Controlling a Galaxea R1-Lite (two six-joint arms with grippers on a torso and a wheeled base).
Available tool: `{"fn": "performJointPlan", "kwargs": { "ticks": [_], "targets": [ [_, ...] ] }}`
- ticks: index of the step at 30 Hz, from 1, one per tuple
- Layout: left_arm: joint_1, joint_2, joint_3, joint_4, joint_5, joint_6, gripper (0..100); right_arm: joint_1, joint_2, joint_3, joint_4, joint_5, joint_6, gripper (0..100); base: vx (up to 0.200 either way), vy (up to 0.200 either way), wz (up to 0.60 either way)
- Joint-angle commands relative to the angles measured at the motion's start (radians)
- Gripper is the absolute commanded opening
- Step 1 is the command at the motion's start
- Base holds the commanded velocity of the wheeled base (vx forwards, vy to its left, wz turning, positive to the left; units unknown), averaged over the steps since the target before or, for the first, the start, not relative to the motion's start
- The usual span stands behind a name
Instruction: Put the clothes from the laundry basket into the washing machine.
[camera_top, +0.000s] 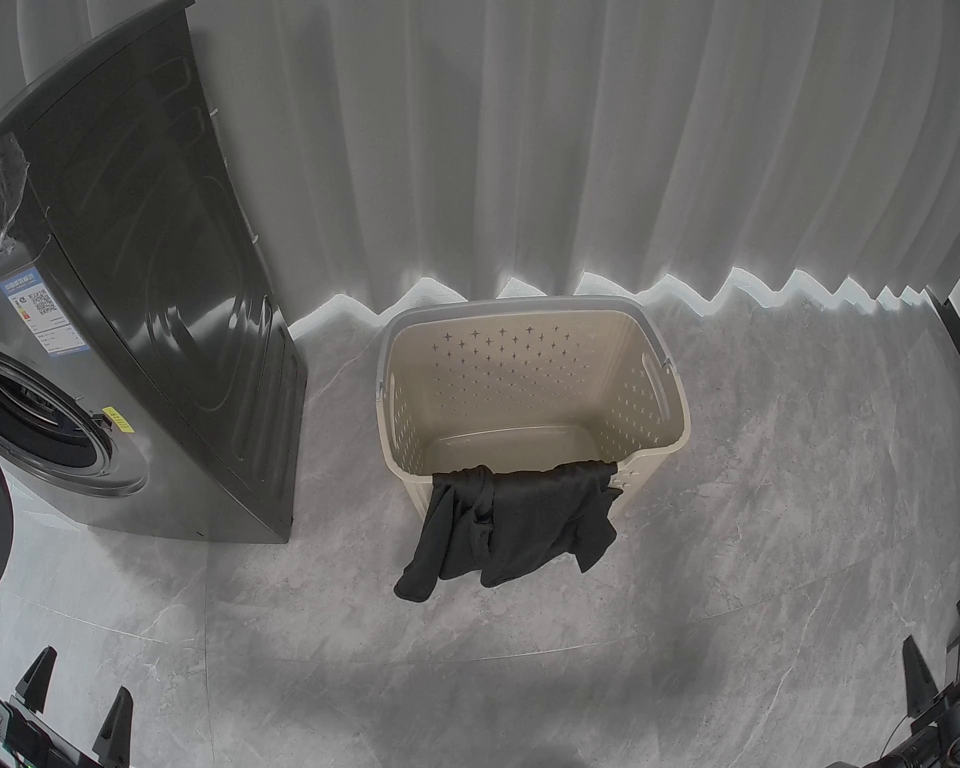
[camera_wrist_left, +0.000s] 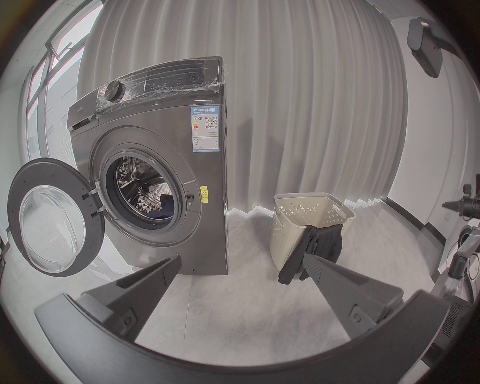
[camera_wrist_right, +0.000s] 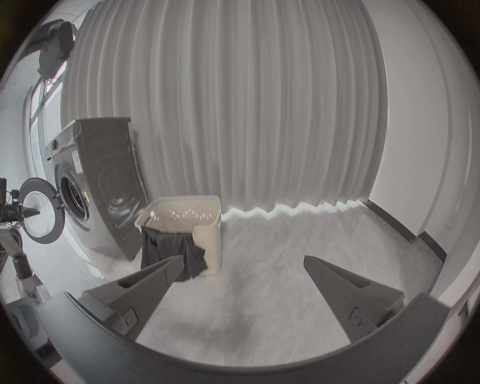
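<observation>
A pale pleated curtain (camera_top: 560, 140) runs the whole width of the back wall, and its hem meets the grey marbled floor (camera_top: 780, 520) in a bright zigzag line. On the robot's left stands the dark grey washing machine (camera_wrist_left: 210, 200). From the head camera it is cut off at the edge and seen mostly from its side panel. The left wrist view faces it squarely, with its round door (camera_wrist_left: 52, 220) swung wide open and the steel drum (camera_wrist_left: 142, 187) exposed. Low in the drum there is a dark patch, but I can't tell whether it is cloth or shadow. Just beside the machine, apart from it and close to the curtain, sits the cream perforated laundry basket (camera_top: 530, 305), standing upright. A black garment (camera_top: 515, 525) is draped over its near rim and hangs down the outside wall, its lowest corner reaching the floor or nearly so. It covers most of that wall, and how much of it lies inside is hard to make out. Well short of the basket, the left gripper (camera_wrist_left: 242, 259) hangs low with its two dark fingers spread wide and nothing between them. The right gripper (camera_wrist_right: 243, 260) is likewise splayed apart and bare, and it is clipped by the corner of the head view.
</observation>
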Motion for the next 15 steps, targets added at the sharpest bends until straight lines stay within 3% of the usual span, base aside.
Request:
{"fn": "performJointPlan", "kwargs": {
  "ticks": [1, 4, 5, 6, 8, 12, 15],
  "targets": [
    [0.0, -0.016, 0.016, 0.0, 0.0, -0.002, 100, 0.004, 0.169, -0.188, 0.012, 0.019, -0.001, 100, 0.0, 0.0, 0.0],
    [-0.002, -0.016, 0.016, 0.0, 0.0, -0.002, 100, 0.013, 0.327, -0.193, -0.002, 0.05, 0.021, 100, 0.0, 0.0, 0.0],
    [0.0, -0.016, 0.016, 0.0, 0.0, 0.0, 100, 0.021, 0.422, -0.196, -0.01, 0.076, 0.065, 100, 0.0, 0.0, 0.0],
    [-0.002, -0.016, 0.016, 0.0, 0.0, 0.001, 100, 0.031, 0.54, -0.208, -0.045, 0.107, 0.148, 100, 0.0, 0.0, 0.0],
    [0.0, -0.016, 0.016, 0.0, 0.0, 0.001, 100, 0.05, 0.66, -0.211, -0.123, 0.134, 0.216, 100, 0.0, 0.0, 0.0],
    [-0.002, -0.016, 0.016, 0.0, 0.0, 0.0, 100, 0.088, 0.789, -0.175, -0.277, 0.136, 0.216, 100, 0.15, 0.0, 0.0],
    [0.0, -0.016, 0.016, 0.0, 0.0, -0.002, 100, 0.122, 0.801, -0.158, -0.3, 0.136, 0.179, 100, 0.2, 0.0, 0.0]
  ]
}}
